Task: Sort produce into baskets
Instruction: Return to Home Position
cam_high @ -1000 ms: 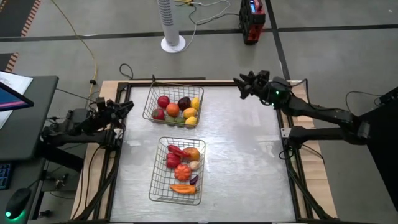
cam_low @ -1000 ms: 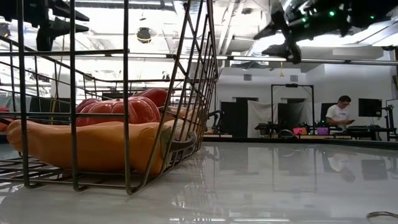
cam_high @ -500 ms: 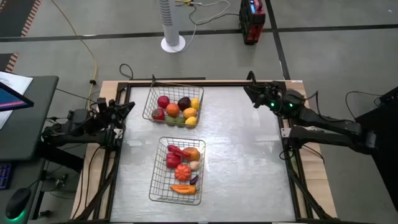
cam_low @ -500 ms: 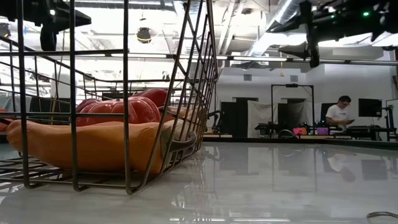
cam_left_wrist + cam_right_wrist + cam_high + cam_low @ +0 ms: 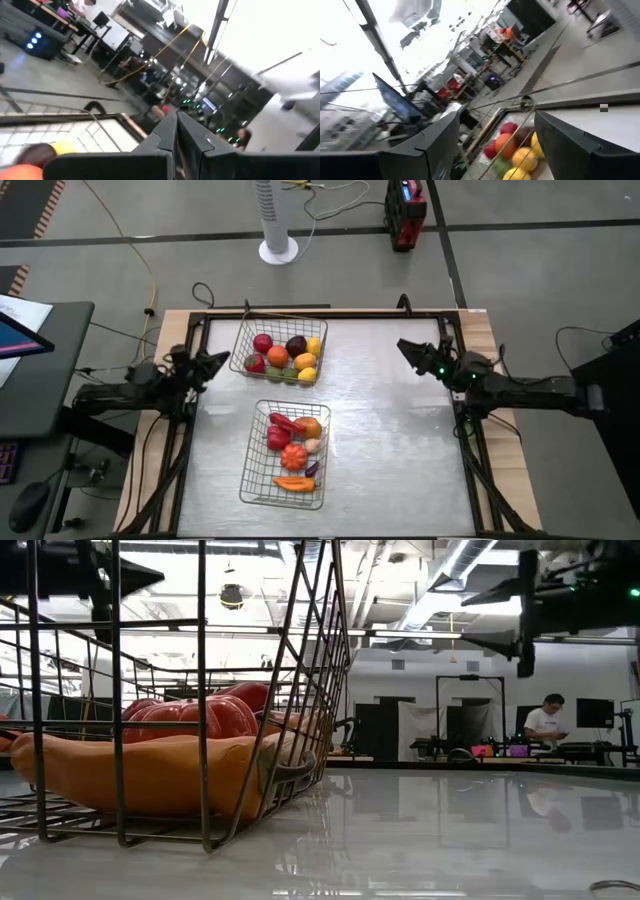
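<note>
Two wire-mesh baskets stand mid-table. The far basket (image 5: 237,345) holds red apples, an orange, a dark plum (image 5: 296,345) and lemons; its fruit shows in the right wrist view (image 5: 512,150). The near basket (image 5: 252,480) holds red peppers, a ribbed tomato (image 5: 292,456), garlic and a long orange pepper; it fills the low view's left (image 5: 200,690). My left gripper (image 5: 215,362) hovers at the table's left edge beside the far basket, shut and empty (image 5: 176,125). My right gripper (image 5: 408,350) hovers near the table's right edge, open and empty (image 5: 495,140).
A bare stretch of table (image 5: 390,440) lies between the baskets and the right arm. Black frame rails (image 5: 300,312) run round the table's edges. A person (image 5: 545,720) sits at a desk far back in the room.
My right gripper has drawn back from the table's far edge toward the near and right edges and sunk a little, staying open. My left gripper has edged toward the far basket. The baskets and produce have not moved.
</note>
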